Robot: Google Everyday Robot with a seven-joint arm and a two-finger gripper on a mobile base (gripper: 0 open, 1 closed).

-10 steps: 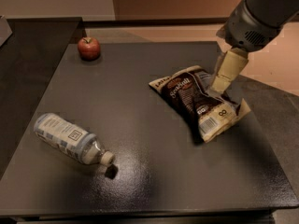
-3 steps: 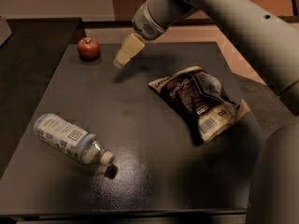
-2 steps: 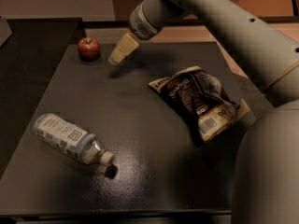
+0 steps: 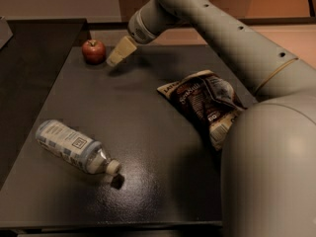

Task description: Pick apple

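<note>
Near right, filling the corner: the robot's pale grey arm (image 4: 271,172), bulky, overlapping the table's right edge. Along the bottom, running straight across: the near edge of the dark table (image 4: 148,132). Near left, close to the left edge: a plastic bottle (image 4: 74,146) on its side, cap pointing right and toward the near edge. Between bottle and arm: a wide stretch of bare surface, reaching up through the middle. Middle right: a crumpled dark chip bag (image 4: 205,102) lying flat, its near end hidden behind the arm's bulk, well apart from the bottle. Farther on, left of the bag: more open surface as far as the far edge. Far left corner, close to both the far and left edges: the apple (image 4: 94,51), small and red, sitting on the table. Just right of it, low over the table: the cream-coloured hand (image 4: 114,58), tip slanting down and left toward the apple, very near but seemingly not touching. Holding nothing. How far open: cannot tell.
</note>
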